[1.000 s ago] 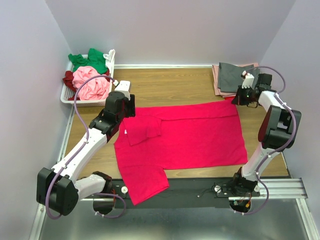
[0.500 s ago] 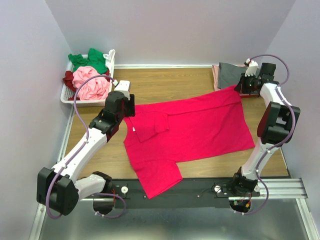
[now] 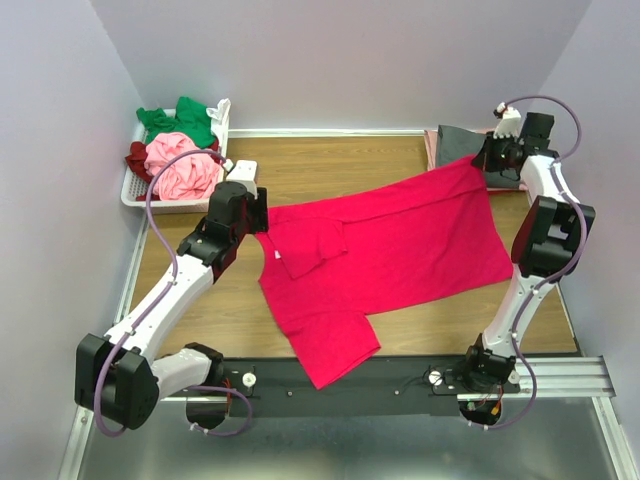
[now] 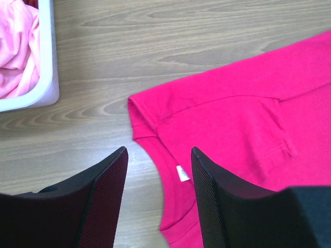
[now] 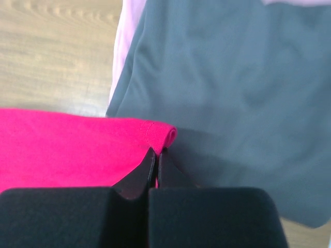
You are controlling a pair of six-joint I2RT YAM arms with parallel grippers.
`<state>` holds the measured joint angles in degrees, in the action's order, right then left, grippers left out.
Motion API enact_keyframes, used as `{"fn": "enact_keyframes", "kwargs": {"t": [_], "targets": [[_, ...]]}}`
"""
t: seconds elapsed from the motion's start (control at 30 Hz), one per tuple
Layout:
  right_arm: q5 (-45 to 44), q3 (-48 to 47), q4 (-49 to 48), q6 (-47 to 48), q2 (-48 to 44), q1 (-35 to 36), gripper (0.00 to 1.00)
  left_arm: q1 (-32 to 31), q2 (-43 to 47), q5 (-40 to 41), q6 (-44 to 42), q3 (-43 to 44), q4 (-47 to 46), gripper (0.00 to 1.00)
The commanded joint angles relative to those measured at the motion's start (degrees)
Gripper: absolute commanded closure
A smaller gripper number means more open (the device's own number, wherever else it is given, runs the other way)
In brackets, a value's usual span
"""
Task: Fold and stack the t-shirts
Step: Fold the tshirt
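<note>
The crimson tee (image 3: 400, 250) lies spread across the middle of the bench (image 3: 330, 165), slanting from near left to far right. One sleeve is turned in over its body on the left, and its near-left end reaches over the bench's near edge onto a dark strip. Its far-right corner is clamped in the right fingers (image 5: 152, 163), which are pressed together on a rolled bit of hem (the wrist view shows the fold just past the tips). That corner sits over the edge of the grey tee (image 3: 458, 143), which lies folded at the far right of the bench on top of a dusty pink tee (image 3: 430, 152). At the tee's far-left end the collar, with a small white label inside, lies below the left fingers (image 4: 106, 186). They stand apart with nothing between them but cloth and bare wood beneath. Just left of them, at the far-left corner of the bench, stands a white basket (image 3: 133, 198). It holds a light pink tee (image 3: 182, 165) bunched on top, a green tee (image 3: 180, 120) behind it and a maroon tee (image 3: 137, 158) at its left side.
</note>
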<state>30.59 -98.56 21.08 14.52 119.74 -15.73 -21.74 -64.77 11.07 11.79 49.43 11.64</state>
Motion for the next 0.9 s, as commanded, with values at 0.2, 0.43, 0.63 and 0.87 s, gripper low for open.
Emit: {"fn": "enact_keyframes", "kwargs": {"t": [0.2, 0.43, 0.63, 0.87], "targets": [[-9.1, -8.1, -1.0, -3.8, 3.5, 0.3, 0.40, 7.5, 5.2, -21.6, 5.9, -4.4, -6.4, 0.21], [-8.8, 8.1, -1.0, 5.7, -15.2, 0.3, 0.00, 7.7, 9.6, -38.7, 16.3, -12.2, -5.1, 0.21], [9.9, 31.5, 0.1, 10.6, -35.8, 0.3, 0.00, -3.5, 17.1, -37.4, 19.1, -13.9, 0.3, 0.21], [34.5, 50.3, 1.0, 15.2, -51.4, 0.3, 0.00, -25.8, 21.5, -25.3, 24.8, -13.2, 6.5, 0.21]]}}
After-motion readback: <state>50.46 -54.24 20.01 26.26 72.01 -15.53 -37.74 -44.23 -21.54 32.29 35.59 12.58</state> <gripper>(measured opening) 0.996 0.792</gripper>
